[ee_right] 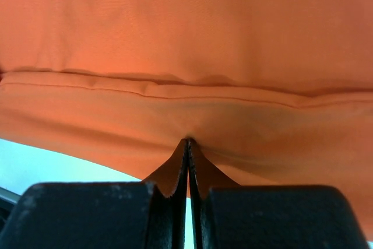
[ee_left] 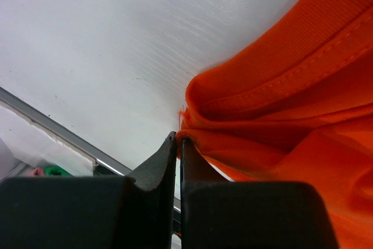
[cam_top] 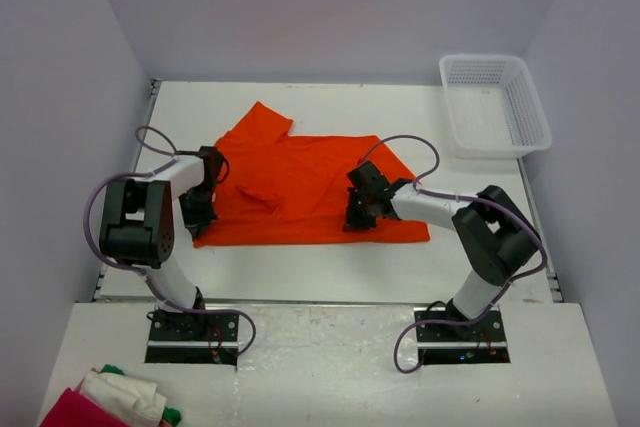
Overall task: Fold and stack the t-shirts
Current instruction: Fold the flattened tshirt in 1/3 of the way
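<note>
One bright orange t-shirt [cam_top: 300,187] lies spread on the white table [cam_top: 450,257], a sleeve pointing to the far left and a small fold near its middle. My left gripper [cam_top: 197,209] sits at the shirt's left edge. In the left wrist view, that gripper [ee_left: 179,136] is shut with a hemmed corner of the t-shirt [ee_left: 280,103] pinched at its tips. My right gripper [cam_top: 360,215] is at the shirt's near edge, right of centre. The right wrist view shows it [ee_right: 187,141] shut, the t-shirt [ee_right: 186,39] puckering where the tips pinch it below a seam.
A white plastic basket [cam_top: 495,102] stands at the back right corner. A pile of red, white and green cloth [cam_top: 110,402] lies on the near platform at the left. A metal rail [ee_left: 58,135] runs along the table's left edge. Walls enclose three sides.
</note>
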